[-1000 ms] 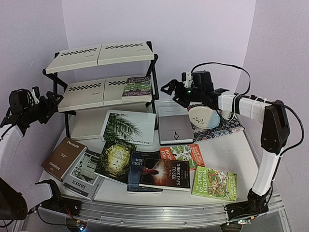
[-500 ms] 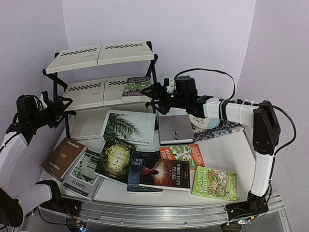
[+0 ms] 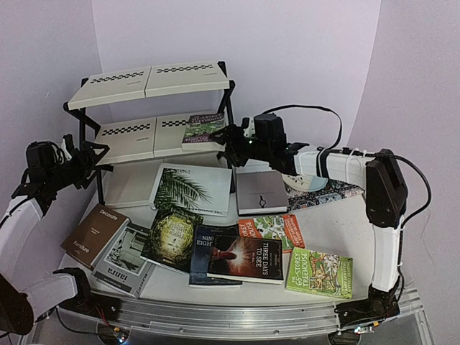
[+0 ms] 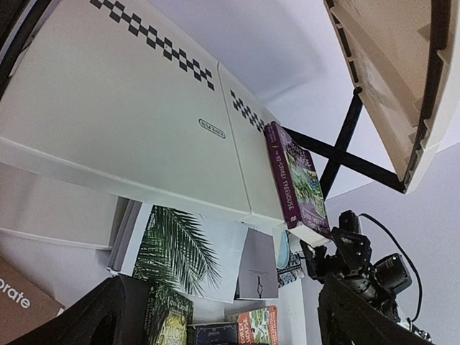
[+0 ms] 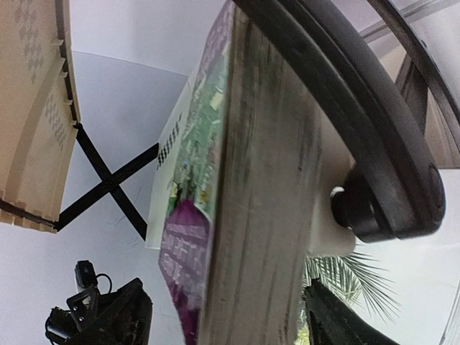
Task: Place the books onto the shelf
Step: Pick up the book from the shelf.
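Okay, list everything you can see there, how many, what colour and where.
shelf: one, black-and-cream, back left
purple Treehouse book: one, purple-green, middle tier
palm-leaf book: one, white, before shelf
grey book: one, grey, mid-table
brown book: one, brown, near left
photo-cover book: one, black-and-white, beside brown book
dark novels: three, dark, overlapping, near centre
orange Treehouse book: one, orange, centre right
green Treehouse book: one, green, near right
placemat: one, patterned, far right
bowl: one, white, on placemat
table: one, white, beneath all
left gripper: one, black, open, left of shelf
right gripper: one, black, astride shelved book, grip unclear
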Motion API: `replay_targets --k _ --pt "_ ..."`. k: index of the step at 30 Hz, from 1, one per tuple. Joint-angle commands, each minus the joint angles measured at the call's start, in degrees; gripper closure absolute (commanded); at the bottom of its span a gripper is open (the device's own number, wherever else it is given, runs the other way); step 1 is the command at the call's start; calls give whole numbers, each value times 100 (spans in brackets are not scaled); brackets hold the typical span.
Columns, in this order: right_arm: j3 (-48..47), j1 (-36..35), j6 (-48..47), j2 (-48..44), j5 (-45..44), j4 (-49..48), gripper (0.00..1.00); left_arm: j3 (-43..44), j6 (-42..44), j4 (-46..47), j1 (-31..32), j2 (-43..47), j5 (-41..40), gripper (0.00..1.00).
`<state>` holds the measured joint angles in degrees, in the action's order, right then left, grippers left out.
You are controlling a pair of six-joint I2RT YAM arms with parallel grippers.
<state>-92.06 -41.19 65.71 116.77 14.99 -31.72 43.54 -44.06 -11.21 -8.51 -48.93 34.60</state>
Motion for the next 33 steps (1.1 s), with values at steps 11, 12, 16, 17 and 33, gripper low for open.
replay_targets --k 11,12,16,17,33 --pt "-518 -73 162 259 801 -295 98 -82 -152 529 103 -39 236 6" --pt "-541 -73 162 266 1019 -291 100 -72 -127 546 118 -60 256 6" --pt "-664 -106 90 252 1716 -179 100 -1 36 681 231 -177 425 6" --pt "-697 -114 20 238 1855 -74 100 15 88 713 266 -212 453 6" --pt "-677 85 -655 -176 3103 880 100 103 -213 2013 2165 -1148 -196 5"
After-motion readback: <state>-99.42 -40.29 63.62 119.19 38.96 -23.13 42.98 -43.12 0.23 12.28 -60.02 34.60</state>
